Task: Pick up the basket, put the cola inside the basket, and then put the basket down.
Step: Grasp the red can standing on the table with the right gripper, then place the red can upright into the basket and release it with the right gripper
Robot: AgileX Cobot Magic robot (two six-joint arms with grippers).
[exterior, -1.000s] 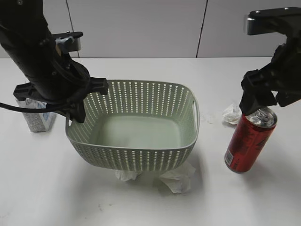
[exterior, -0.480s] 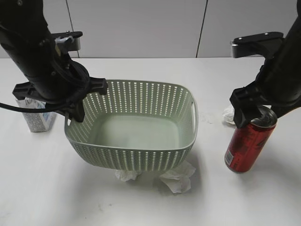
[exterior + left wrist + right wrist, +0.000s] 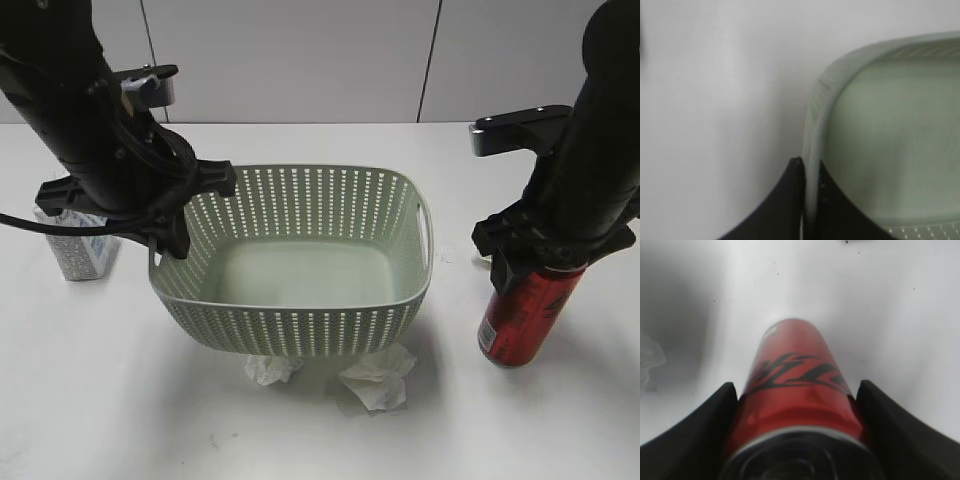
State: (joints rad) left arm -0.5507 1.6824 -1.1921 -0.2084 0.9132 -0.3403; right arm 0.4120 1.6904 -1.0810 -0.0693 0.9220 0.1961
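Two arms were in play over the white desk (image 3: 90, 400). Largest item: the sage-green basket (image 3: 300, 270), tilted, its left rim pinched by the left hand (image 3: 172, 235); in the left wrist view the black fingers (image 3: 790, 200) sat closed either side of the rim. Crumpled tissues (image 3: 375, 375) showed under the basket's front edge, so it appeared lifted off the desk.

Cola can (image 3: 525, 315) stood upright on the desk, well right of the basket. Right hand (image 3: 530, 275) was down over the can's top; the right wrist view showed both fingers (image 3: 700, 435) flanking the can (image 3: 795, 385), spread to about its width. Whether they were actually gripping could not be told.

Risks, as judged: a single-edge pinch lets the basket swing or slip; a grasp high on the slim can could tip it when the arm lifts.

Room: bare desk between can and basket; the can must clear the basket's right rim. Blue-and-white carton (image 3: 80, 250) sat just behind the left arm.
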